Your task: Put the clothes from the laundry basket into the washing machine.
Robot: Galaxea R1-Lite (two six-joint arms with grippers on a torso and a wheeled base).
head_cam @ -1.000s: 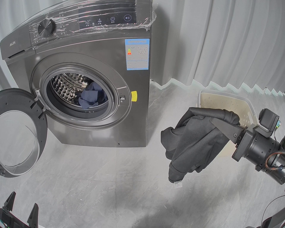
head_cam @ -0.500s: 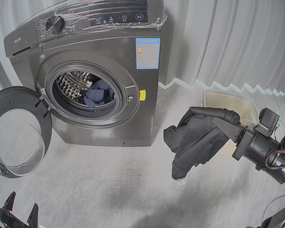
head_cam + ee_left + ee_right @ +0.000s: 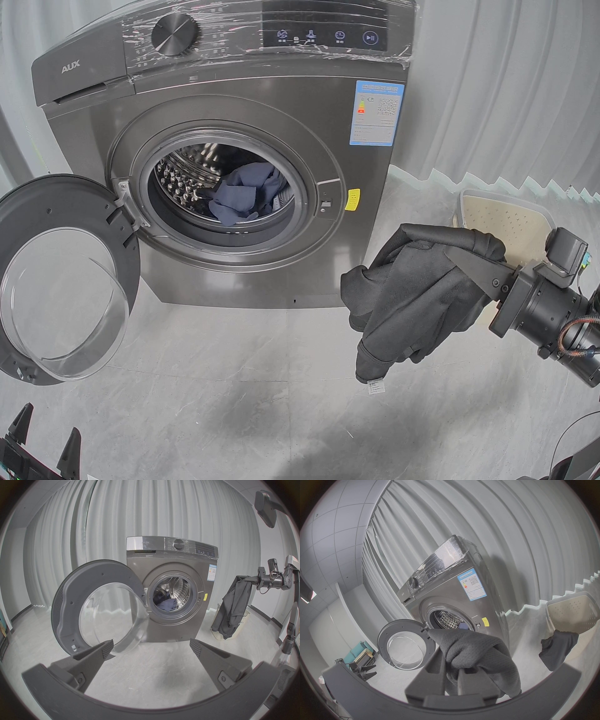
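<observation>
Since the earlier frames the whole head view has shifted, which is the camera's move: the washer [image 3: 250, 94] now lies larger and nearer the middle of the view, while the right arm and its load hold the same place in the picture.

The washer's door [image 3: 62, 206] is swung fully open to the left, leaving the drum mouth free. A basket [image 3: 506, 219] stands on the floor to the washer's right, by the curtain. A dark garment [image 3: 412, 294] hangs in mid-air in front of the basket, well clear of the washer, its lower end above the floor. A blue cloth [image 3: 247, 190] already lies inside the drum.

The right hand [image 3: 456, 257] is pinched tight on the garment's upper fold. The left hand [image 3: 47, 431] sits low with its fingers spread wide, holding nothing.

I judge this to be the carry step. The next move calls for bringing the garment across to the drum mouth, high enough that the dangling end clears the lip, then pushing it in before letting go.
</observation>
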